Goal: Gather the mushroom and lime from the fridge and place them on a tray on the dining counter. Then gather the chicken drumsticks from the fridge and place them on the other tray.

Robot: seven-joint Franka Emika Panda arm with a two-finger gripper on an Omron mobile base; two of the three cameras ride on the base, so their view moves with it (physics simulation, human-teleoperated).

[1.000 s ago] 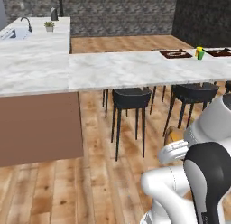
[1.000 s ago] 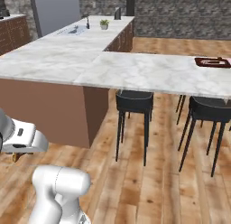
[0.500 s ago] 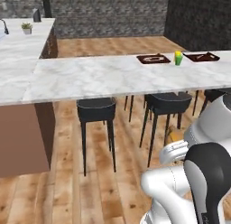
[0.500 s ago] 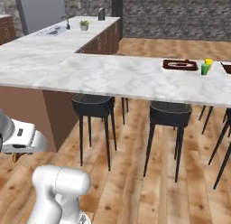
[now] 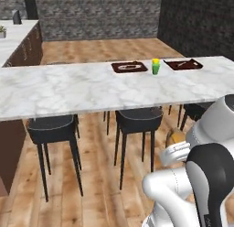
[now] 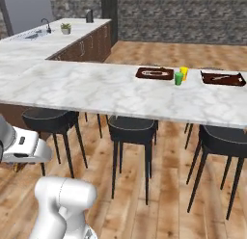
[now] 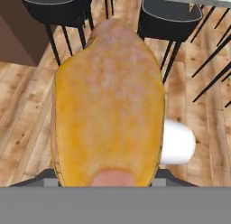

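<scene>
Fingers [image 7: 106,180] are clamped on a chicken drumstick [image 7: 108,105], carried low beside the stools [image 5: 137,121]. Since a second ago the base has swung along the worktop [image 5: 68,91], bringing both dark trays [image 5: 130,67] up around one o'clock, so delivery looks close.

Two dark trays [image 6: 154,73] [image 6: 221,78] sit toward the counter's [image 6: 96,86] far edge with two small cups, one green [image 6: 179,78] and one yellow [image 6: 184,71], between them, three black stools [image 6: 130,129] beneath, one drumstick [image 7: 108,114].
</scene>
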